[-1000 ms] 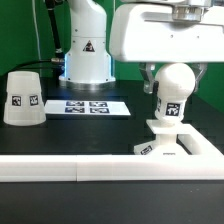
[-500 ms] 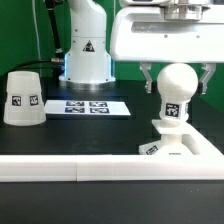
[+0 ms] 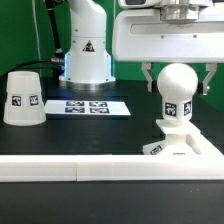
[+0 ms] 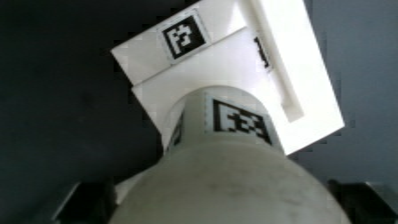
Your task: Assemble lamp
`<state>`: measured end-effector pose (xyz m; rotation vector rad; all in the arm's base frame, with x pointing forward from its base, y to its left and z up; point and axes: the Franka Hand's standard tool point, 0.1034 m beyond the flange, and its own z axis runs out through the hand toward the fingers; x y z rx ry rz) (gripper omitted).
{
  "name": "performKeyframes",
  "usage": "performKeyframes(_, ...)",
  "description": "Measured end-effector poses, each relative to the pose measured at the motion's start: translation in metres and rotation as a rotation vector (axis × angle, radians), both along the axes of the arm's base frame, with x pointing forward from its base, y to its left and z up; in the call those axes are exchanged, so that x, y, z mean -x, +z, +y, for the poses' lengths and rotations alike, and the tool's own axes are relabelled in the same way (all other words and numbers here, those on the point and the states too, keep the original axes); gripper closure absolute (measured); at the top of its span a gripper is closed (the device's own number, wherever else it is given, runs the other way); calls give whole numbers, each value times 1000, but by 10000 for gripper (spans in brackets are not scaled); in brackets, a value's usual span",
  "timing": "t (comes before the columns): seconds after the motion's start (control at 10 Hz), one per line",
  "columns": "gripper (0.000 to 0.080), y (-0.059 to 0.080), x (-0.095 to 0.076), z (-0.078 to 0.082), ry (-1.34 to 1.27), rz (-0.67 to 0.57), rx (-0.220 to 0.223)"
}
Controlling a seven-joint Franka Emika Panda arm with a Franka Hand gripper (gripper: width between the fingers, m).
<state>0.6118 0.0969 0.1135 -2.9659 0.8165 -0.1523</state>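
The white round-headed bulb (image 3: pixel 178 86) stands upright with its stem in the flat square base (image 3: pixel 186 149) at the exterior view's right. My gripper (image 3: pixel 177 78) comes down from above with one finger on each side of the bulb's head, shut on it. In the wrist view the bulb (image 4: pixel 222 150) fills the space between the dark fingers (image 4: pixel 80 203), and the tagged base (image 4: pixel 306 95) lies below it. The cone-shaped shade (image 3: pixel 22 98) sits alone at the exterior view's left, wide end down.
The marker board (image 3: pixel 88 105) lies flat between the shade and the base. A long white rail (image 3: pixel 70 169) runs along the front edge, with the lamp base against it. The arm's pedestal (image 3: pixel 88 50) stands behind the marker board.
The gripper, the bulb and the base under it have all shifted a little toward the exterior view's right. The shade has not moved.
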Motion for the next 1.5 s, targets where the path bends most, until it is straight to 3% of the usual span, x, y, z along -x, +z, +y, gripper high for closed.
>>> performKeyframes(0.6, 223, -1, 5, 8, -615, 84, -88)
performKeyframes(1.0, 223, -1, 3, 11, -882, 125, -153)
performKeyframes(1.2, 203, 0, 3, 12, -819, 119, -151)
performKeyframes(1.3, 117, 2, 2, 11, -709, 108, -145)
performKeyframes(1.5, 105, 6, 1, 11, -524, 87, -134)
